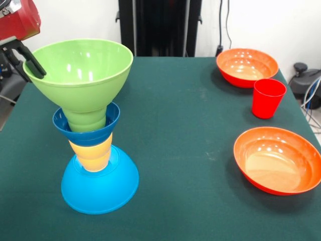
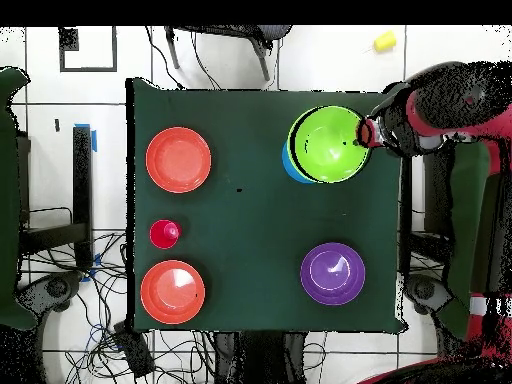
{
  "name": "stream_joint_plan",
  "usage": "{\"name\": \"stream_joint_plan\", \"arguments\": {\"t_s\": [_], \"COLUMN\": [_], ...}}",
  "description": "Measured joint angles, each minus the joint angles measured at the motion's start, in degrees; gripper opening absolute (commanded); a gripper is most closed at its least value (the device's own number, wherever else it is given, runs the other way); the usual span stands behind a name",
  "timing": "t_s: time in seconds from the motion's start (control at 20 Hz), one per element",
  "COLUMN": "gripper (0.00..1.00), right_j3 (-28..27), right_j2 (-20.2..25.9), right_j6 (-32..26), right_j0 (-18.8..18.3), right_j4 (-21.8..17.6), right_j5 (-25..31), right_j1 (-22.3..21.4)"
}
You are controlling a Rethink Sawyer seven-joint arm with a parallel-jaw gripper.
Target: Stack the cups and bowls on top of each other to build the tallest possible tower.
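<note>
Tower of glossy plastic ware stands on its upturned large light-blue bowl near the table edge, while the black gripper pinches the rim of the topmost wide green bowl, evidently to steady it level.

tabletop: dark green cloth cover
cables: tangled on floor, 7 o'clock of tabletop
yellow item: on floor, 1 o'clock of tabletop
floor: white tiles

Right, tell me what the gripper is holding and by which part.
The gripper grips the green bowl by its rim, at the picture's left side in the front view, one finger inside; the bowl tops the tower.
</note>
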Motion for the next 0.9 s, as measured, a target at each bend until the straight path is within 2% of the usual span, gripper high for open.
{"name": "stream_joint_plan", "arguments": {"t_s": [0.9], "gripper": [0.00], "right_j3": [0.00], "right_j2": [-0.01], "right_j6": [0.00], "right_j0": [0.00], "right_j4": [-0.01], "right_j5": [-0.66], "right_j1": [0.00]}}
